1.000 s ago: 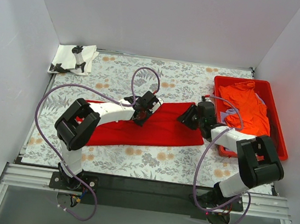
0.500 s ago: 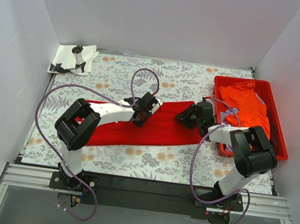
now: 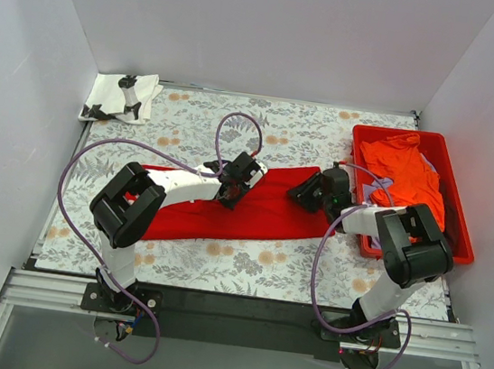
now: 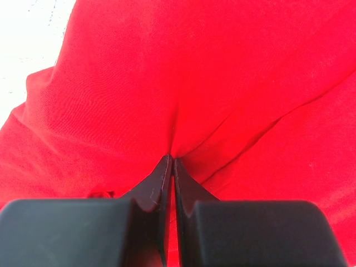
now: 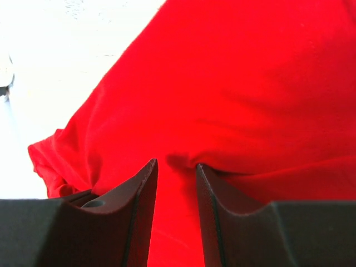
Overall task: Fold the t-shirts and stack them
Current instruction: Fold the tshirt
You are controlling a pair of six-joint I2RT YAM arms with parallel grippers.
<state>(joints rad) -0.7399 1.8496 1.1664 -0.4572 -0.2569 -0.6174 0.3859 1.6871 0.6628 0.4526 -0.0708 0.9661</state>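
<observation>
Left wrist view alone shows left gripper [image 4: 170, 159] pinching red t-shirt [image 4: 194, 72].

Rocking white shells [image 3: 184, 181] with chunky black joints [image 3: 126, 205], trailing loopy purple cables [image 3: 241, 115], sporting matte black wedge-shaped fingers [image 4: 150, 192], sitting on black base plates [image 3: 123, 297].

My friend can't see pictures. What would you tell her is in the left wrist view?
The left gripper is shut, pinching a wrinkle of the red t-shirt. Red cloth fills almost the whole picture, apart from a white patch top left.
</observation>
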